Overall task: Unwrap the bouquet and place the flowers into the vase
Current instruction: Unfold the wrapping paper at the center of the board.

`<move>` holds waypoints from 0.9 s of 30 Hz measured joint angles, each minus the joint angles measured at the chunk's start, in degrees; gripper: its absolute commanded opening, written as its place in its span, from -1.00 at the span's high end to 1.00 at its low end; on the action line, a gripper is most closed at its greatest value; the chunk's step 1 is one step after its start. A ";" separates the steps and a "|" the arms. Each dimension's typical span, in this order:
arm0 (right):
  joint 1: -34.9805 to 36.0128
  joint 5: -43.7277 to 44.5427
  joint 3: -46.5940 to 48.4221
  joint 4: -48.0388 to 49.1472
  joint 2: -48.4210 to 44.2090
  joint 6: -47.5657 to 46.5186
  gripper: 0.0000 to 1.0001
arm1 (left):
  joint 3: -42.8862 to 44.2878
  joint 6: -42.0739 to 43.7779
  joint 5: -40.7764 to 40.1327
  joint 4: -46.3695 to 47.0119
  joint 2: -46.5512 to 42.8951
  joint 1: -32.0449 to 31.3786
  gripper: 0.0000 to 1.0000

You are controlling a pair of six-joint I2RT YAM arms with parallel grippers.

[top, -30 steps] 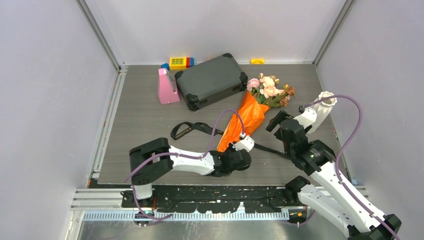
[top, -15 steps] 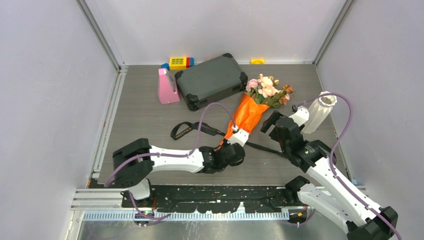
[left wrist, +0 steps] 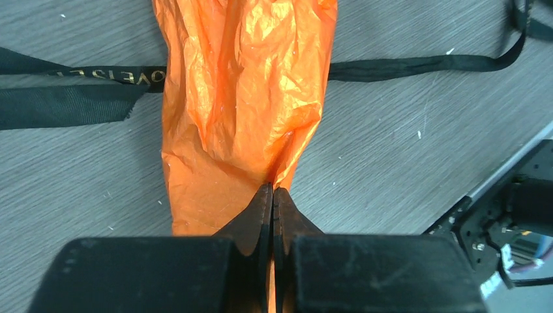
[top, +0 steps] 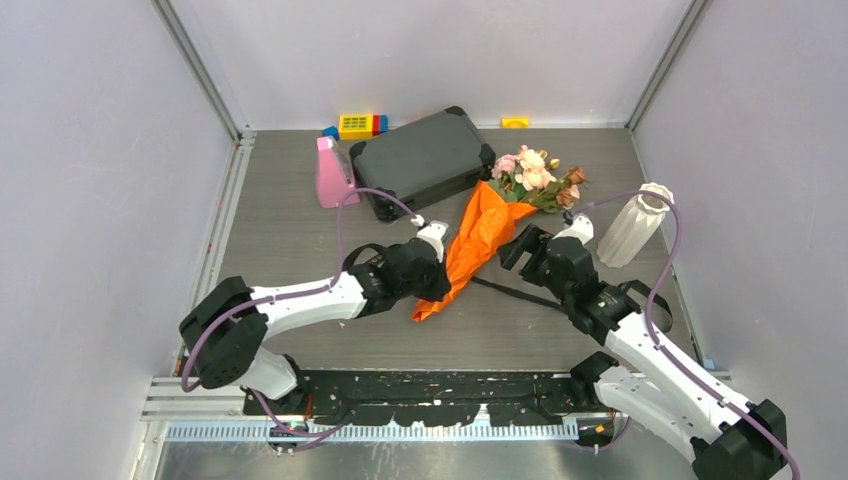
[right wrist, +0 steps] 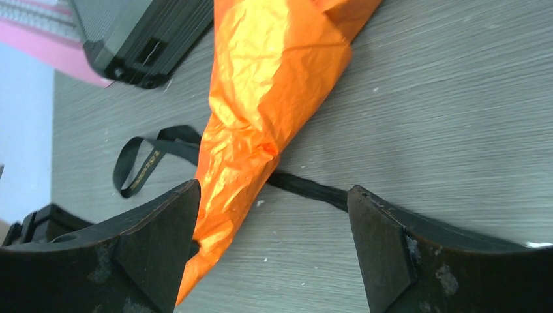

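Note:
The bouquet's orange paper (top: pixel 480 232) lies across the middle of the table, its narrow end toward me. My left gripper (top: pixel 440 282) is shut on the paper's lower edge (left wrist: pixel 241 117), the fingertips (left wrist: pixel 264 199) pressed together with paper between them. The flowers (top: pixel 537 180), pink roses with green leaves, stick out of the wide far end. The black ribbon (left wrist: pixel 65 85) lies flat under the paper. My right gripper (top: pixel 518 248) hangs open just right of the paper (right wrist: pixel 274 85), holding nothing. The white vase (top: pixel 635 225) stands upright at the right.
A dark hard case (top: pixel 422 160) lies behind the bouquet, close to the flowers. A pink wedge (top: pixel 334 175) stands left of it. Coloured blocks (top: pixel 358 124) and a yellow piece (top: pixel 515 122) sit by the back wall. The ribbon's loop (top: pixel 362 258) trails left.
My left gripper has shut on the paper and swung left and away from me, dragging the narrow end with it. My right arm has moved left, away from the vase.

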 measured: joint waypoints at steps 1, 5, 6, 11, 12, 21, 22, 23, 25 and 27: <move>0.00 -2.05 -1.25 2.36 0.22 0.61 -0.76 | -0.48 -0.83 2.01 0.26 -0.31 1.09 1.00; 0.00 -7.50 -4.94 9.18 3.26 3.82 -0.71 | -0.70 -2.78 6.43 1.05 -1.33 2.78 1.00; 0.02 -8.57 -5.77 10.75 4.39 4.72 -0.63 | -0.83 -3.15 7.37 1.42 -1.84 3.08 1.00; 0.00 -9.84 -7.52 14.69 8.94 8.83 -0.49 | -1.46 -4.63 10.56 2.25 -4.85 4.26 1.00; 0.02 -9.81 -7.52 15.43 9.70 9.44 -0.48 | -1.51 -4.87 11.04 2.40 -5.16 4.55 1.00; 0.13 -9.64 -7.52 21.46 15.19 13.05 -0.36 | -3.98 -7.56 13.99 5.07 -5.46 6.40 1.00; 0.13 -9.64 -7.52 21.97 15.63 13.40 -0.36 | -4.00 -7.65 14.21 5.22 -5.46 6.49 1.00; 0.17 -9.66 -7.52 22.53 15.98 13.62 -0.35 | -4.02 -7.78 14.38 5.35 -5.46 6.51 1.00; 0.26 -9.66 -7.78 24.35 16.81 14.21 -0.33 | -4.02 -8.33 14.88 6.03 -5.46 6.51 1.00; 0.46 -9.66 -8.35 26.25 17.75 14.95 -0.29 | -4.07 -8.68 15.34 6.60 -5.46 6.51 1.00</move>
